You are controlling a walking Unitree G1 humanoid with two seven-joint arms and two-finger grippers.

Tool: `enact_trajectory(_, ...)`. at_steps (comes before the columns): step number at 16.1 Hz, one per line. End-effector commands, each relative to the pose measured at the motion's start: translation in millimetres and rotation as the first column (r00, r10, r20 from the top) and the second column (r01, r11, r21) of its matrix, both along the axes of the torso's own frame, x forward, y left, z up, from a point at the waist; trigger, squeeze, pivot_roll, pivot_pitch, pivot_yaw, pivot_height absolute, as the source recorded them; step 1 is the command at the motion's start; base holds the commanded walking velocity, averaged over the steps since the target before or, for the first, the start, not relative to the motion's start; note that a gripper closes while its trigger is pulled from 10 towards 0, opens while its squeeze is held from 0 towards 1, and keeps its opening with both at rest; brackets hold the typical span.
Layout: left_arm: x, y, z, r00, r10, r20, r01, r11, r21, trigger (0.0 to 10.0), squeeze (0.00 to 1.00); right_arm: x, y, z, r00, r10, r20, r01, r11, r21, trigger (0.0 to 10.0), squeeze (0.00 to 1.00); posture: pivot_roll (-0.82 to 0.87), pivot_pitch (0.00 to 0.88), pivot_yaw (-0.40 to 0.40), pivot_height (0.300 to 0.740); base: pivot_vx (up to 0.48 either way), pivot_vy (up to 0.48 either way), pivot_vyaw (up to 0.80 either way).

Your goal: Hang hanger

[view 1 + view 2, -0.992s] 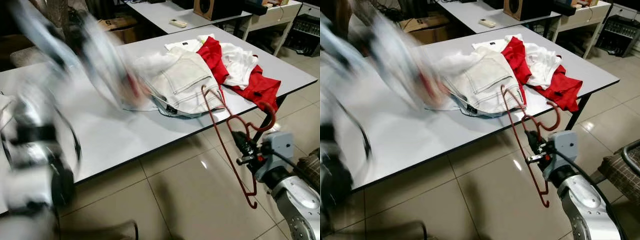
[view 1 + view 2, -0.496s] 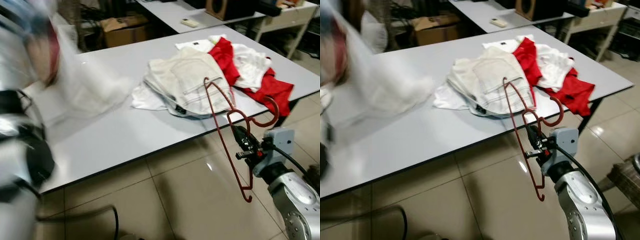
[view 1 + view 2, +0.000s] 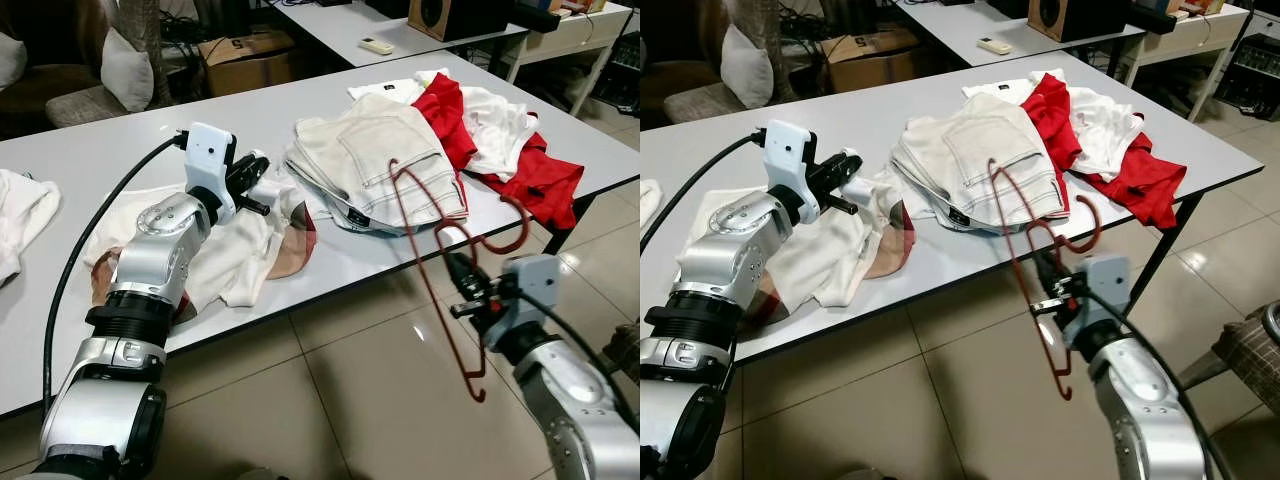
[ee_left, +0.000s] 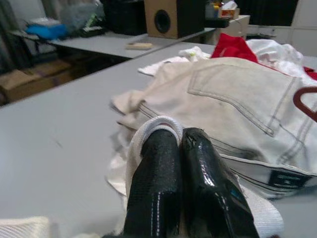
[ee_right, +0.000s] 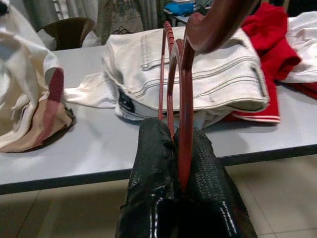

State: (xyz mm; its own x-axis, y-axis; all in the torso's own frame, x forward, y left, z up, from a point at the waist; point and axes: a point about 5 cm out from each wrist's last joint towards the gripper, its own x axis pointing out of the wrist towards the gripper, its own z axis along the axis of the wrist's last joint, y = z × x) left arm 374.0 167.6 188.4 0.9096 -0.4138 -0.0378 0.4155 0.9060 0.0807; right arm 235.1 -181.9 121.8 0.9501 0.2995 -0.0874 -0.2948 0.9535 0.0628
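Off the table's (image 3: pixel 330 265) front edge: red hanger (image 3: pixel 440 270) pinched in right gripper (image 3: pixel 458 272), now nearer the table than before. Long axis steeply upright, leaning toward table; hook out to the right. Left gripper (image 3: pixel 258 180), previously a blur, now steady over table, clamped on white garment (image 3: pixel 235 250) beside folded trousers (image 3: pixel 375 160)

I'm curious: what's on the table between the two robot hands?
Folded cream jeans lie between the left gripper and the right gripper with its hanger, seen from the head.
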Motion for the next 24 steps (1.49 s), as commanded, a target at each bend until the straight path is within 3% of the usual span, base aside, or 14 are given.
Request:
enact_trajectory(1, -0.2, -0.3, 0.4, 1.000, -0.001, 0.008, 0.001, 1.000, 0.026, 0.0, 0.00, -2.2, -0.2, -1.3, 1.000, -0.001, 0.000, 0.001, 1.000, -0.002, 10.0, 0.00, -0.07, 0.000, 0.101, 0.740, 0.000, 0.000, 0.00)
enact_trajectory(2, 0.1, -0.6, 0.9, 1.000, -0.002, 0.008, 0.001, 1.000, 0.023, 0.0, 0.00, -2.3, -0.5, -1.6, 1.000, -0.002, -0.001, 0.002, 1.000, -0.002, 10.0, 0.00, -0.07, 0.000, 0.103, 0.740, 0.000, 0.000, 0.00)
enact_trajectory(3, -0.3, -6.2, 4.9, 0.999, -0.045, 0.008, 0.045, 0.999, -0.002, 10.0, 0.00, -2.3, -1.3, -1.7, 1.000, -0.006, -0.001, 0.006, 1.000, -0.003, 10.0, 0.00, -0.07, 0.000, 0.105, 0.740, 0.000, 0.000, 0.00)
enact_trajectory(4, -4.8, -16.1, 9.5, 0.989, -0.147, 0.007, 0.147, 0.988, -0.055, 10.0, 0.00, -1.9, -2.2, -1.6, 1.000, -0.011, 0.003, 0.011, 1.000, -0.004, 10.0, 0.00, -0.07, 0.000, 0.109, 0.740, 0.000, 0.000, 0.00)
enact_trajectory(5, -11.5, -25.2, 7.7, 0.968, -0.249, -0.028, 0.247, 0.967, -0.058, 10.0, 1.00, -1.5, -2.6, -1.6, 1.000, -0.019, 0.006, 0.019, 1.000, -0.004, 10.0, 0.00, -0.07, 0.000, 0.110, 0.740, 0.000, 0.000, 0.00)
enact_trajectory(7, -28.1, -37.7, -11.2, 0.893, -0.415, -0.176, 0.429, 0.902, 0.050, 10.0, 1.00, 0.1, -0.9, -2.6, 1.000, -0.028, 0.007, 0.028, 1.000, -0.003, 10.0, 0.00, -0.07, 0.000, 0.118, 0.740, 0.000, 0.000, 0.00)
enact_trajectory(8, -32.4, -34.7, -23.5, 0.873, -0.413, -0.258, 0.454, 0.882, 0.123, 10.0, 1.00, 0.5, 0.4, -3.1, 0.999, -0.035, 0.007, 0.035, 0.999, 0.006, 10.0, 0.00, -0.07, 0.000, 0.124, 0.740, 0.000, 0.000, 0.00)
enact_trajectory(13, -44.7, -11.1, -18.2, 0.883, -0.381, -0.273, 0.425, 0.897, 0.123, 10.0, 1.00, 0.2, -4.3, -2.3, 0.996, -0.083, 0.015, 0.083, 0.996, 0.015, 10.0, 0.00, -0.07, 0.000, 0.134, 0.740, 0.000, 0.000, 0.00)
enact_trajectory(15, -37.1, -1.9, -4.8, 0.945, -0.283, -0.166, 0.301, 0.948, 0.098, 10.0, 1.00, 1.3, -4.6, 0.9, 0.996, -0.083, 0.025, 0.083, 0.996, 0.018, 10.0, 0.00, -0.06, 0.000, 0.126, 0.740, 0.000, 0.000, 0.00)
enact_trajectory(16, -25.4, 10.3, 6.7, 0.988, -0.121, -0.098, 0.128, 0.989, 0.075, 10.0, 1.00, 3.4, -4.3, 2.2, 0.997, -0.076, 0.030, 0.076, 0.997, 0.017, 10.0, 0.00, -0.05, 0.000, 0.118, 0.740, 0.000, 0.000, 0.00)
enact_trajectory(17, -27.0, 13.0, 8.4, 0.985, -0.121, -0.123, 0.132, 0.988, 0.077, 10.0, 1.00, 5.5, -3.3, 1.5, 0.998, -0.062, 0.029, 0.062, 0.998, 0.010, 10.0, 0.00, -0.05, 0.000, 0.121, 0.740, 0.000, 0.000, 0.00)
enact_trajectory(21, -65.8, 13.7, 7.1, 0.919, -0.296, -0.259, 0.326, 0.942, 0.077, 10.0, 1.00, 6.6, 1.2, 0.6, 1.000, -0.026, 0.009, 0.026, 1.000, -0.011, 10.0, 0.00, -0.05, 0.000, 0.119, 0.740, 0.000, 0.000, 0.00)
enact_trajectory(23, -79.5, 21.4, -11.6, 0.889, -0.275, -0.367, 0.361, 0.912, 0.192, 10.0, 1.00, 6.6, -0.7, -4.4, 1.000, -0.029, -0.010, 0.029, 0.999, -0.032, 10.0, 0.00, -0.04, 0.000, 0.115, 0.740, 0.000, 0.000, 0.00)
enact_trajectory(24, -80.1, 21.9, -12.9, 0.888, -0.267, -0.373, 0.355, 0.915, 0.190, 10.0, 1.00, 7.0, -0.5, -3.7, 1.000, -0.029, -0.008, 0.028, 0.999, -0.029, 10.0, 0.00, -0.04, 0.000, 0.117, 0.740, 0.000, 0.000, 0.00)
